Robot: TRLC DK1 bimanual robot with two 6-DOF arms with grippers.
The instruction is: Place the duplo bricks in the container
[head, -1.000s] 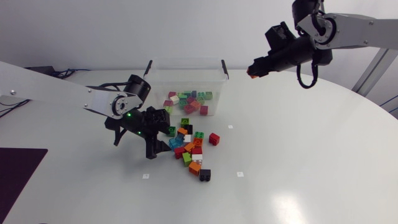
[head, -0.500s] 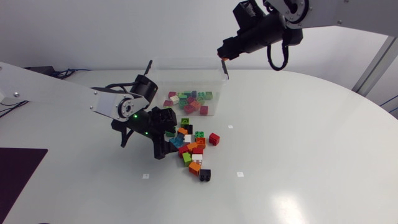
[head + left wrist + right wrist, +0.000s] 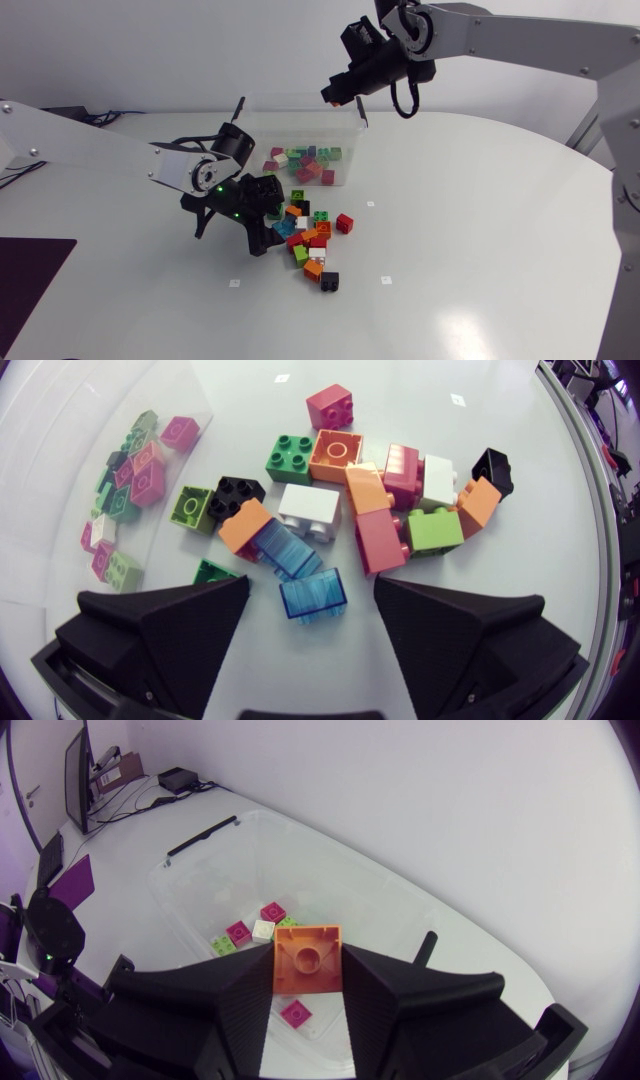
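One orange brick (image 3: 308,958) above one container (image 3: 300,112).
Right tool (image 3: 330,96) clamps it; left tool (image 3: 312,588) gapes, one blue brick (image 3: 314,598) between.

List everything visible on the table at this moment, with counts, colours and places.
container: one, clear plastic, far side of the table
bricks in the container: roughly a dozen, mostly pink and green, on its floor
loose bricks: over a dozen, mixed colours, piled before the container
orange brick: one, held above the container
table: one, white
left gripper: black, open at the pile's edge, a translucent blue brick between its fingers
right gripper: black, shut on the orange brick
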